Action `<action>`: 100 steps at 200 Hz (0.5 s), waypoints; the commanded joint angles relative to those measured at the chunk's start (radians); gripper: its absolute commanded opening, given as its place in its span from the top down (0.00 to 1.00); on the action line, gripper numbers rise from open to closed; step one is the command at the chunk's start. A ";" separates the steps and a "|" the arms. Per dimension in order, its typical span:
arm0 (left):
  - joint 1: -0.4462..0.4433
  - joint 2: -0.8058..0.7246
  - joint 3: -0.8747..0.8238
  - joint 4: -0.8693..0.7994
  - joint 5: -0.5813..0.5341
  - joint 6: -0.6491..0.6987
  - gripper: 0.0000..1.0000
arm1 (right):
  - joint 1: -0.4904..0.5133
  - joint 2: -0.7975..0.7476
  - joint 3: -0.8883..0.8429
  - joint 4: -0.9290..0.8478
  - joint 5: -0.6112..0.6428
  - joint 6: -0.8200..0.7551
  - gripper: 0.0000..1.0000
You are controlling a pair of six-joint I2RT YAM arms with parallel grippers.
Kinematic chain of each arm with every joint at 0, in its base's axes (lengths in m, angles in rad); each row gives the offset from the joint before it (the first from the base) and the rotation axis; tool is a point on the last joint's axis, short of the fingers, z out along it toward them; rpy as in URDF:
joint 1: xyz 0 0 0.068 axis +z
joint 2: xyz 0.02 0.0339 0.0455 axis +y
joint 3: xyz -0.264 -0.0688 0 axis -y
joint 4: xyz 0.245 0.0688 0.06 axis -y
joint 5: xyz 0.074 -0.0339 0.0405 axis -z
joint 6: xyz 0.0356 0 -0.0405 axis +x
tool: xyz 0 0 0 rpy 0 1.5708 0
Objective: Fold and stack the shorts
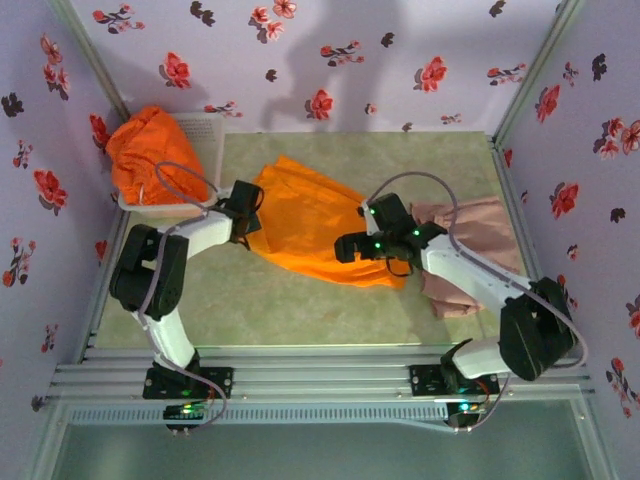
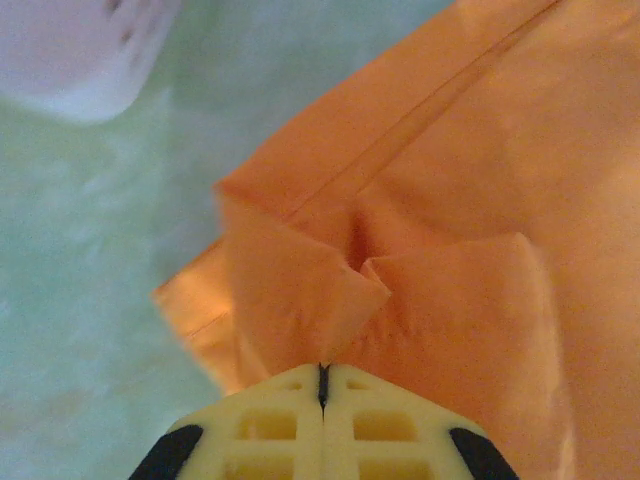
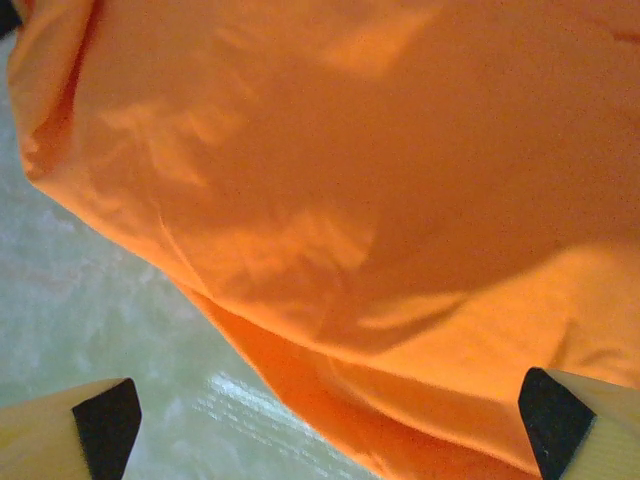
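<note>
One pair of bright orange shorts (image 1: 305,225) lies spread and rumpled in the middle of the green counter (image 1: 300,315), running from upper left to lower right; the left arm (image 1: 190,240) reaches to its left edge, and in the left wrist view the left jaws are shut tight on a fold of that orange cloth (image 2: 420,230), which puckers into creases just ahead of the pale fingers (image 2: 270,425); a hemmed corner sticks out to the left over the bare counter (image 2: 90,300).

The right arm (image 1: 470,270) comes in from the right, its head over the lower right part of the same shorts; in the right wrist view the right jaws stand wide apart, the dark fingertips (image 3: 105,420) at the bottom corners with the orange fabric (image 3: 340,180) and a strip of counter (image 3: 90,300) between and beyond them, holding nothing; whether they touch the cloth I cannot tell.

The second orange shorts (image 1: 150,150) sit bunched in the white mesh basket (image 1: 205,132) at the far left corner, well apart from the spread pair; a blurred white corner of that basket (image 2: 80,50) shows in the left wrist view.

The pink-beige shorts (image 1: 480,235) lie folded on the right of the counter, just beside the spread orange pair and partly hidden under the right arm.
</note>
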 commanded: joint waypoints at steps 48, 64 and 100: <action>0.035 -0.214 -0.287 0.145 0.035 -0.177 1.00 | 0.005 0.364 0.488 -0.059 -0.014 -0.125 0.06; 0.040 -0.238 -0.336 0.156 0.036 -0.211 1.00 | 0.005 0.491 0.642 -0.091 -0.030 -0.137 0.09; 0.044 -0.347 -0.491 0.170 0.040 -0.309 0.98 | 0.031 0.734 0.926 -0.144 -0.116 -0.167 0.10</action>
